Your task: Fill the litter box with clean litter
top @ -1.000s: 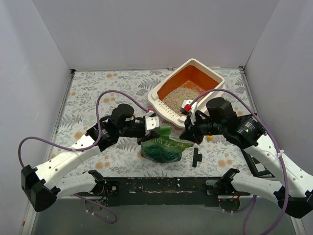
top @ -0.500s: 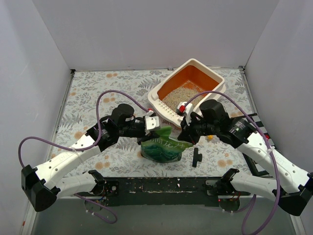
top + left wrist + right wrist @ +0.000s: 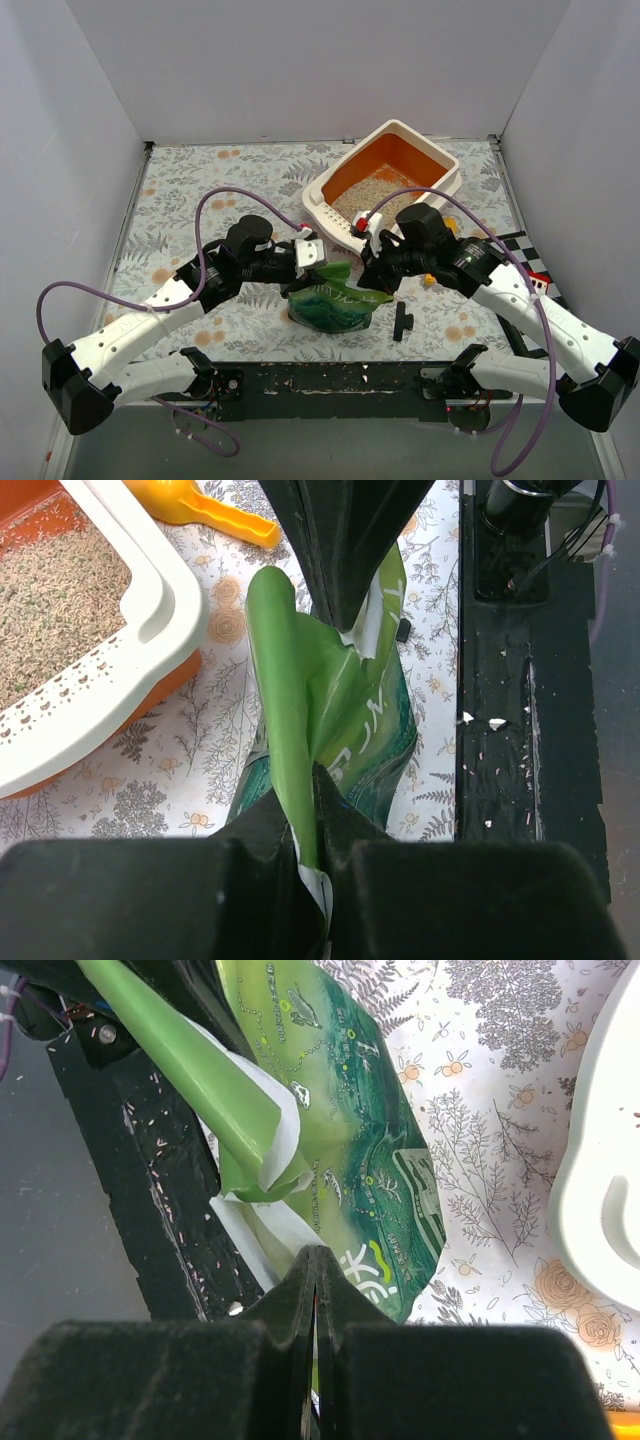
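The cream litter box (image 3: 432,160) with an orange inside stands at the back right and holds a bed of beige clean litter (image 3: 364,198). Its slotted rim (image 3: 92,685) and the litter (image 3: 50,595) also show in the left wrist view. A glossy green bag (image 3: 330,303) stands on the floral mat in front of the box. My left gripper (image 3: 316,256) is shut on the bag's top flap (image 3: 285,680). My right gripper (image 3: 373,272) is shut on the bag's opposite edge (image 3: 365,1160), the two grippers close together above it.
An orange scoop (image 3: 215,512) lies on the mat beside the box, mostly hidden under my right arm in the top view. A small black piece (image 3: 402,320) lies right of the bag. The black base rail (image 3: 330,380) runs along the near edge. Grey walls enclose the table.
My right arm has swung left, bringing its gripper closer to the left one. The bag's top has crumpled and sagged a little. The left arm has barely moved.
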Tool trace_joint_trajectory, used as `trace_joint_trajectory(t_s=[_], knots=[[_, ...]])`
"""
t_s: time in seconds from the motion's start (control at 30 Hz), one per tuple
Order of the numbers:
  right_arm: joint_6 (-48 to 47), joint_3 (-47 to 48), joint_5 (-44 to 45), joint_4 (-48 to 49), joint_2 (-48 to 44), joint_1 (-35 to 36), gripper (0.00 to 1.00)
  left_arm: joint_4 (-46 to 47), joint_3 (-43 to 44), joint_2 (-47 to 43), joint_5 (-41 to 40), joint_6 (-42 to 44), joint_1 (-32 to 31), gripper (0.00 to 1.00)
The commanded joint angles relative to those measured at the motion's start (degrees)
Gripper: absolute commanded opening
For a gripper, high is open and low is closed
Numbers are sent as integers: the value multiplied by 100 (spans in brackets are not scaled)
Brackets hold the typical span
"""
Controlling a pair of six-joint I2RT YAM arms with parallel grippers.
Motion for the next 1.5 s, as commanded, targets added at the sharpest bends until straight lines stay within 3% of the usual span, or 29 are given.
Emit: trace_joint_trajectory(t_s=[0.0,0.37,0.77,1.1,1.13,1.27,1.37,1.47], knots=[[-241,-63,-316,45,-98,14,1,187,-26,-133,53,-78,-8,0],[-689,227,-1089,-728,-415,14,1,204,27,140,88,-34,1,0],[-567,139,-1467,-606,-20,41,1,327,36,105,36,-113,-8,0],[-128,-186,-1037,-26,244,216,1,828,-351,-141,-43,-411,-8,0],[-49,-247,-932,70,236,243,7,837,-368,-141,-35,-429,-8,0],[277,-414,-387,457,218,278,49,872,-412,-141,-43,-447,1,0],[435,-537,-114,686,218,287,61,872,-430,-159,-113,-438,-8,1],[619,-494,788,739,227,287,69,872,-439,-211,-192,-403,1,2]])
